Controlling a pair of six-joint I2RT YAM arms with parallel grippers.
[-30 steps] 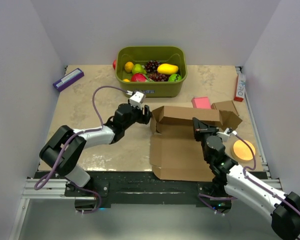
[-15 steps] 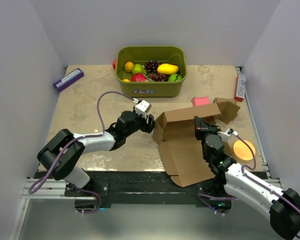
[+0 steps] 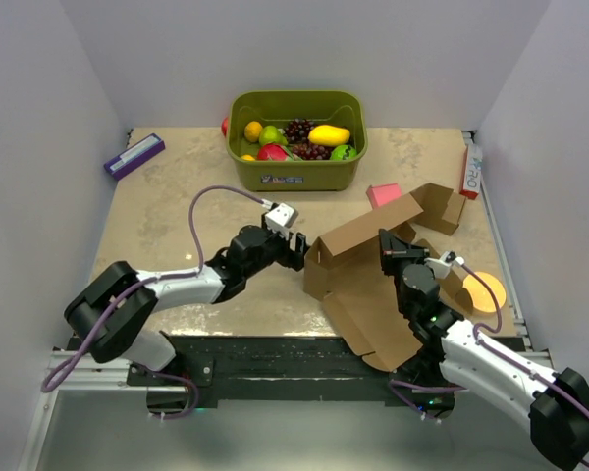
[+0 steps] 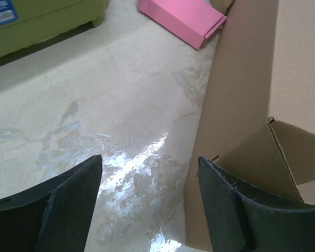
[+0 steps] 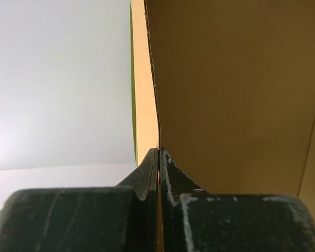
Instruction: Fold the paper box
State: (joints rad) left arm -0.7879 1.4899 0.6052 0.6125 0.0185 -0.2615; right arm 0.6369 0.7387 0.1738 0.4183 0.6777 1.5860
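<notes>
The paper box [image 3: 365, 302] lies half-folded at four o'clock on the worktop [image 3: 167, 206], its raised wall pinched in the closed right claw [image 3: 391, 245], the left claw [image 3: 296, 253] spread empty at its nine o'clock, a pink block [image 3: 384, 194] just beside its twelve o'clock.

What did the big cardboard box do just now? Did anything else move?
The paper box swung round: its left end came nearer, its right end went farther back. The right fingers stayed pinched on its wall. The left fingers followed and are open beside it. The green bin did not move.
</notes>
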